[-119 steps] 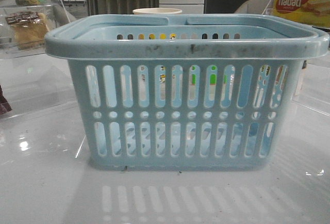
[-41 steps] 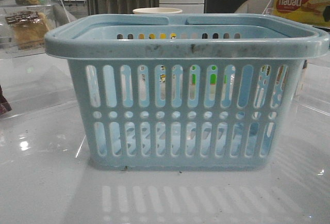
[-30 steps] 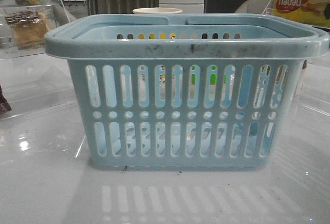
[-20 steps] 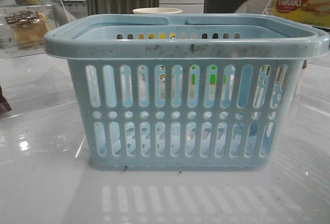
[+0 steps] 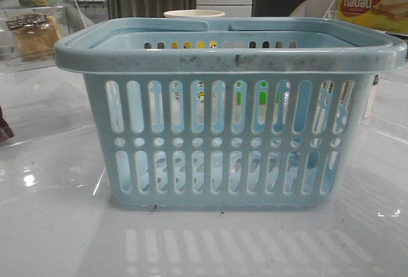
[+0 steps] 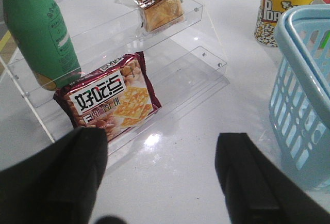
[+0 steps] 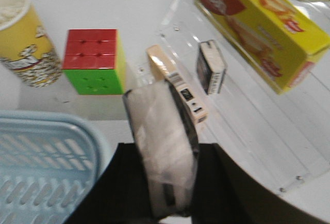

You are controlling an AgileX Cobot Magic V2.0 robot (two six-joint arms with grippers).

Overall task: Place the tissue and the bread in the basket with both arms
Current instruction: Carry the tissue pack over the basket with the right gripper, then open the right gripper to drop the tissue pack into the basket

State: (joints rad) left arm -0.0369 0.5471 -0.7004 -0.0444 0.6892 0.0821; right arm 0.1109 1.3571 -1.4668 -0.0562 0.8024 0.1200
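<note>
The pale blue basket [image 5: 229,111] stands in the middle of the table and also shows in the left wrist view [image 6: 304,105] and the right wrist view [image 7: 46,162]. The bread [image 6: 157,7], golden-brown in a clear wrapper with a dark label, lies on the upper shelf of a clear stand, far left in the front view [image 5: 35,34]. My left gripper [image 6: 161,149] is open and empty above the table between that stand and the basket. My right gripper [image 7: 166,154] is shut on the tissue [image 7: 162,131], a flat black-edged pack seen edge-on, held beside the basket's rim.
A green bottle [image 6: 38,33] and a red cracker pack [image 6: 111,97] sit on the left stand. A popcorn cup [image 7: 23,43] and a colour cube [image 7: 95,61] stand behind the basket. The yellow nabati box [image 7: 258,22] and two small boxes [image 7: 211,66] sit on the right stand.
</note>
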